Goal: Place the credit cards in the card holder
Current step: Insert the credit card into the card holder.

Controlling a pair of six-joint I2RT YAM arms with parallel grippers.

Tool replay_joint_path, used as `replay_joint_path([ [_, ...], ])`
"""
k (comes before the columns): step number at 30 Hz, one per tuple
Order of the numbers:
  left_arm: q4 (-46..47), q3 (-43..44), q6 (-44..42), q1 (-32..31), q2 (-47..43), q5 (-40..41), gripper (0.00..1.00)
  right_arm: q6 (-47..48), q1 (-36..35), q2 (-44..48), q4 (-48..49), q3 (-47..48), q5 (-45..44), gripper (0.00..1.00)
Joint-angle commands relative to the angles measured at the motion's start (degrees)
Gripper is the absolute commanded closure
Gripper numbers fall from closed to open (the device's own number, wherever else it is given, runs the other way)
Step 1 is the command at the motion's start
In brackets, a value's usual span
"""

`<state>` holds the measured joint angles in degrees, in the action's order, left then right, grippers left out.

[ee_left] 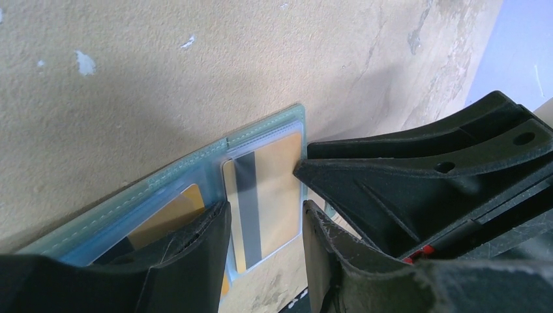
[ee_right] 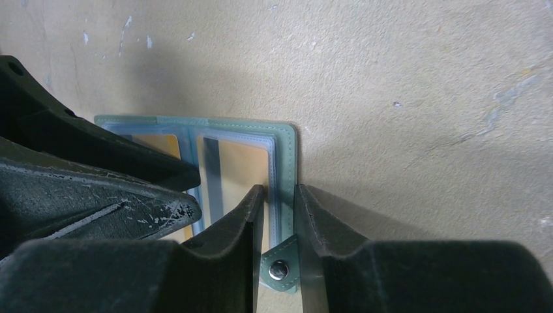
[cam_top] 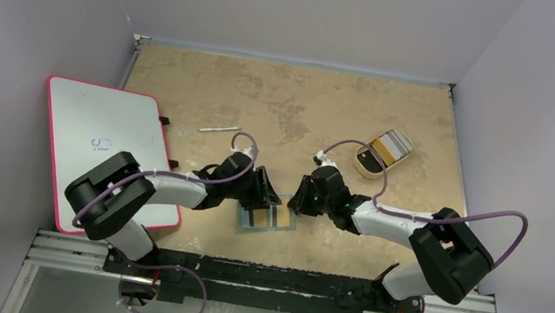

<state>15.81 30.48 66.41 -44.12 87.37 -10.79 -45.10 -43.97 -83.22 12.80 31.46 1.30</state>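
Two yellow cards [ee_left: 267, 189] are pocketed in the open holder [cam_top: 268, 219] at the near edge of the bench [cam_top: 283, 99]; left hand [ee_left: 266, 218] and right hand [ee_right: 279, 195], narrowly parted, are set on it; other cards [cam_top: 390, 145] are left far right

One card holder [cam_top: 268, 219], open on the counter [cam_top: 267, 93]. Two yellow-orange credit cards in its clear pockets: a striped card [ee_left: 269, 195] and a half-hidden card [ee_left: 173, 212]. One tan tray [cam_top: 362, 163] holding a stack of cards [cam_top: 390, 144], number not resolvable. One pink-edged whiteboard [cam_top: 105, 147]. One thin white pen [cam_top: 218, 129]. Two arms, each with one pair of jaws: left gripper [ee_left: 266, 218], right gripper [ee_right: 279, 195].
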Motion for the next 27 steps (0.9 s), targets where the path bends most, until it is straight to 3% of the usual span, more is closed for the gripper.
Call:
replay_joint_path([
  [1, 3.42, 4.78, -0.6, -0.79, 1.66, -1.82, 0.57, -1.25, -0.33, 0.74, -0.63, -0.51, -0.33, 0.73],
  [15, -24.72, 10.77, -14.07, 3.76, -6.8, 9.24, 0.52, 1.16, -0.33, 4.68, -6.32, 3.31, -4.41, 0.69],
  [27, -24.35, 5.14, -12.99, 3.8, -9.38, 10.36, 0.49, 2.65, -0.39, 4.81, -6.45, 5.36, -2.14, 0.69],
])
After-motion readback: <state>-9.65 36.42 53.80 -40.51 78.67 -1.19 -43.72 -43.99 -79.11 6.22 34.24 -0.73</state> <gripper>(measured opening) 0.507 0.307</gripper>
